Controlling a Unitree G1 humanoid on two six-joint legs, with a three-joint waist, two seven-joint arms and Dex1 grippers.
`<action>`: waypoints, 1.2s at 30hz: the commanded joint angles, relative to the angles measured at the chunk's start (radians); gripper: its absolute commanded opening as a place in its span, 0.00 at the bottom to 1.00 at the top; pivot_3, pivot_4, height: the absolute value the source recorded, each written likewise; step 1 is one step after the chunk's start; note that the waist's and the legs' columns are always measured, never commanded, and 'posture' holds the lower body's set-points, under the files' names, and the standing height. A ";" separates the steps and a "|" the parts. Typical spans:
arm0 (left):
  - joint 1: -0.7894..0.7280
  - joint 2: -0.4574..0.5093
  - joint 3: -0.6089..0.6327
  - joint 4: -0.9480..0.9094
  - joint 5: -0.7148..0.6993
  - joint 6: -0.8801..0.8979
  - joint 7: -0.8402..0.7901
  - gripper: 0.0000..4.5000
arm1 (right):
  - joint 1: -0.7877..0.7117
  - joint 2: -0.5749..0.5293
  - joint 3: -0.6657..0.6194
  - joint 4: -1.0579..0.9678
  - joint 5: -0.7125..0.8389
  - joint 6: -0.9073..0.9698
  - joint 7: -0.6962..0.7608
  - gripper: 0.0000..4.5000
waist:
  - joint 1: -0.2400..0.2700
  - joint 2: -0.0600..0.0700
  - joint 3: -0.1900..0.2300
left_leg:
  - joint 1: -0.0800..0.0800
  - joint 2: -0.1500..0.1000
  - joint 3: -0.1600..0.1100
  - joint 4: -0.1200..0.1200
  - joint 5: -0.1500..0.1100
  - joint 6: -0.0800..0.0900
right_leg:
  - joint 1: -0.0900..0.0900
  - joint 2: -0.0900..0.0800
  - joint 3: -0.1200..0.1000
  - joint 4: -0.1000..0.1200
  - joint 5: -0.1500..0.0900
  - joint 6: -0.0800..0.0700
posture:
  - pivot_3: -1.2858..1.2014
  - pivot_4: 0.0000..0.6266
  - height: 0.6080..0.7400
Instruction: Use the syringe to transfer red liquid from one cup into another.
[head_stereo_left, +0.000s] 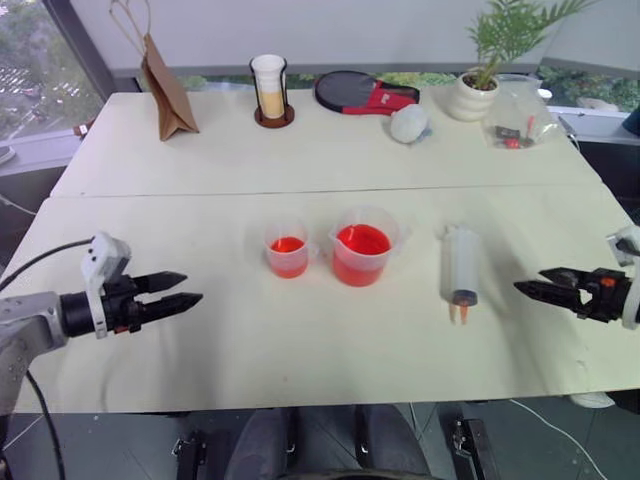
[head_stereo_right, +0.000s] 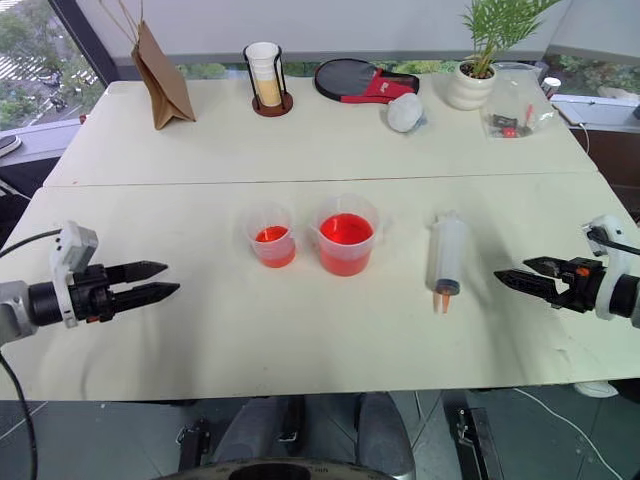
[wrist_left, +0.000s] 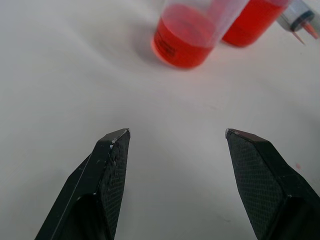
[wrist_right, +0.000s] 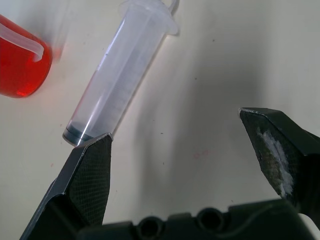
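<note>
pale table (head_stereo_left: 200, 350) – syringe (head_stereo_left: 460, 265) lying untouched beside beaker (head_stereo_left: 362, 255), cup (head_stereo_left: 288, 250); left gripper (head_stereo_left: 185, 290), right gripper (head_stereo_left: 530, 285) both spread, empty – transfer not started.

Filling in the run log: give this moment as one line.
syringe: lying on table, untouched | left pincer: open, empty | right pincer: open, empty, beside syringe | beaker, small cup: both hold red liquid

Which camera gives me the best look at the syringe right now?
The right wrist view: the syringe lies close up on the table, its clear barrel and dark plunger seal plain. Both eye views show it whole but small, to the right of the beaker, orange tip toward the robot. The left wrist view catches just its tip end.
</note>
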 joint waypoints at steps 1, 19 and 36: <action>-0.003 0.005 0.029 -0.016 -0.015 -0.007 -0.003 0.70 | -0.022 -0.019 -0.027 -0.005 -0.008 -0.023 -0.002 0.99 | 0.001 0.000 0.000 | 0.000 0.000 0.000 0.000 0.000 0.000 | 0.000 0.000 0.000 0.000 0.000 0.000 | 0.52 0.24 1.00; -0.120 -0.005 0.003 0.018 -0.013 -0.028 0.018 0.70 | -0.235 -0.022 0.080 0.050 -0.074 -0.003 -0.084 0.99 | 0.001 0.001 0.000 | 0.000 0.000 0.000 0.000 0.000 0.000 | -0.001 0.000 0.000 0.000 0.000 0.000 | 0.52 0.24 1.00; -0.622 0.011 -0.258 0.042 0.021 -0.106 -0.182 0.70 | -0.897 -0.073 0.603 0.152 -0.134 0.684 -0.053 0.99 | 0.002 0.005 0.002 | -0.018 -0.001 0.002 0.001 0.001 -0.001 | -0.019 -0.001 -0.001 0.001 0.003 0.004 | 0.52 0.24 1.00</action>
